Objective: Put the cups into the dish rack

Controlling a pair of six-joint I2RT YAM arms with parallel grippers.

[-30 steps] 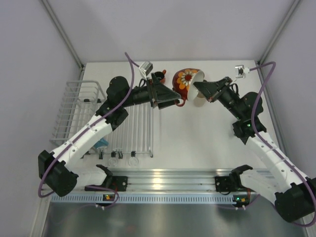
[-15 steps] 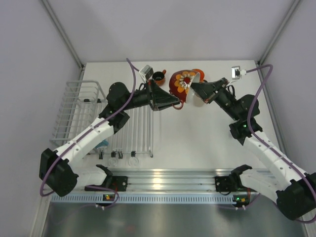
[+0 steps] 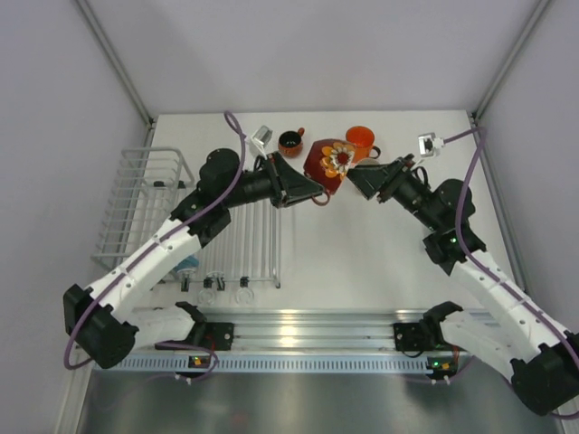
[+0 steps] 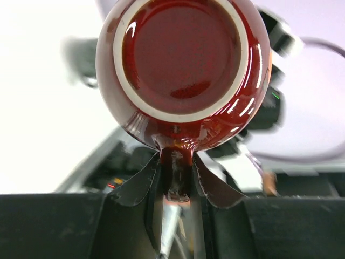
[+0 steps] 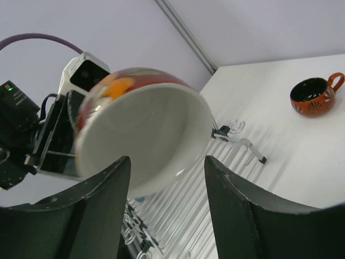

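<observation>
Red cup (image 4: 180, 70) handle (half-hidden, left claw (image 4: 176, 164))

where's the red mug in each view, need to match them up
top external: red mug sits upper centre, just right of the small dark mug.
left wrist: it fills the top, base toward the camera, handle pinched in the left gripper.
right wrist: centre-left, white inside facing the camera.
shared landmark: the small dark mug, also at far right in the right wrist view; not clear in the left wrist view.
</observation>
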